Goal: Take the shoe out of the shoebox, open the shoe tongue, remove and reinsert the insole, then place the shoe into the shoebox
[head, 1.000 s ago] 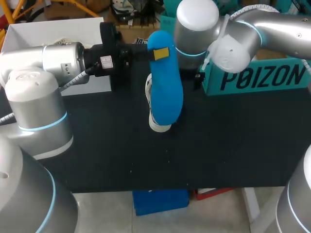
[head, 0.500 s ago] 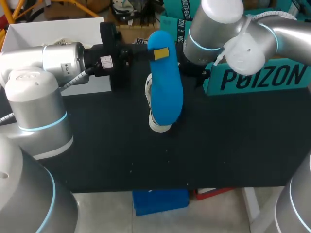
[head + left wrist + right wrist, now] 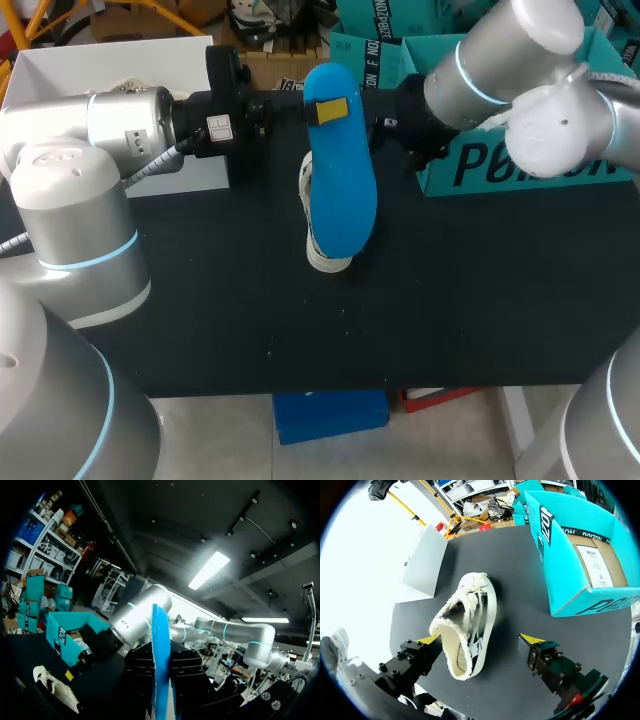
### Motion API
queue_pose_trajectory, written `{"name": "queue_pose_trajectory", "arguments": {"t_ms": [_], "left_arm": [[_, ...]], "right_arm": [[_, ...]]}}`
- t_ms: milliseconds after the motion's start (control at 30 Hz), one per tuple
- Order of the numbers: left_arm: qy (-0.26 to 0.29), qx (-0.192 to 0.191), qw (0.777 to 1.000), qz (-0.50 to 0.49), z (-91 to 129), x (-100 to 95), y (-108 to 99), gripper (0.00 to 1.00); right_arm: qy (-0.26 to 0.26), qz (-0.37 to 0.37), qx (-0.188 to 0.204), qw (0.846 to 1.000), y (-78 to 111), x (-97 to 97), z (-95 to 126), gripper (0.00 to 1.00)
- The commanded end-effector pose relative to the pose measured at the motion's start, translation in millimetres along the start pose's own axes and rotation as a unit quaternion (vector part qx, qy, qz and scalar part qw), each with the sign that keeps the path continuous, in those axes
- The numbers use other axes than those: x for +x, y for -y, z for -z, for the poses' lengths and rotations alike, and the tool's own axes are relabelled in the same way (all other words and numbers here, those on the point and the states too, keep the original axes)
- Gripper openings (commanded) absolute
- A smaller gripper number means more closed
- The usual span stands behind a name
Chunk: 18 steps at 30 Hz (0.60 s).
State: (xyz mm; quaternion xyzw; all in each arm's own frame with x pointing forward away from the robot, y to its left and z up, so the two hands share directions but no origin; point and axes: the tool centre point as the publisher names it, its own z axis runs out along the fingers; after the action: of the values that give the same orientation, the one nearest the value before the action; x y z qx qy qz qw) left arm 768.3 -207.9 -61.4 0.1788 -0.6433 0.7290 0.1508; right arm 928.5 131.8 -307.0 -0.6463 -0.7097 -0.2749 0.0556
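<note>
A black desk (image 3: 450, 300) seen from above, with a white low-top shoe (image 3: 465, 630) standing on its sole near the middle. The left arm comes in level from the shoe's left. Its claw (image 3: 330, 110) pinches the far end of a bright blue insole (image 3: 342, 190), one yellow tip pressed on the insole's upper face. The insole hangs lengthwise over the shoe and hides most of it from above. In the left wrist view it rises edge-on straight out of the claw's middle. The right arm bends in from the shoe's right. Its claw (image 3: 481, 639) is spread wide and holds nothing, hovering above the shoe with one yellow tip to each side of it, the opening turned toward the wrist camera. The teal shoebox (image 3: 570, 555) stands open on the desk to the shoe's right, apart from it. The insole is out, so putting it back looks like the step in hand. It would likely go best if the right claw first pinned the shoe and held the tongue back. The left claw could then feed the free end in toe-first at a shallow angle, keeping the insole flat so it does not fold.
</note>
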Motion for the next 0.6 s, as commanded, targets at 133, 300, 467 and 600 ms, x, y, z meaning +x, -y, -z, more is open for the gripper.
{"name": "queue_pose_trajectory", "arguments": {"t_ms": [133,300,467,600], "left_arm": [[0.003,0.0,1.0,0.001,-2.1,0.7,0.0,0.0],[0.003,0.0,1.0,0.001,-2.1,0.7,0.0,0.0],[0.003,0.0,1.0,0.001,-2.1,0.7,0.0,0.0],[0.003,0.0,1.0,0.001,-2.1,0.7,0.0,0.0]], "right_arm": [[-0.051,-0.005,-0.016,0.999,10.2,-6.6,7.1,1.0],[-0.051,-0.005,-0.016,0.999,10.2,-6.6,7.1,1.0],[-0.051,-0.005,-0.016,0.999,10.2,-6.6,7.1,1.0],[-0.182,-0.054,0.009,0.982,17.5,-19.1,9.9,1.0]]}}
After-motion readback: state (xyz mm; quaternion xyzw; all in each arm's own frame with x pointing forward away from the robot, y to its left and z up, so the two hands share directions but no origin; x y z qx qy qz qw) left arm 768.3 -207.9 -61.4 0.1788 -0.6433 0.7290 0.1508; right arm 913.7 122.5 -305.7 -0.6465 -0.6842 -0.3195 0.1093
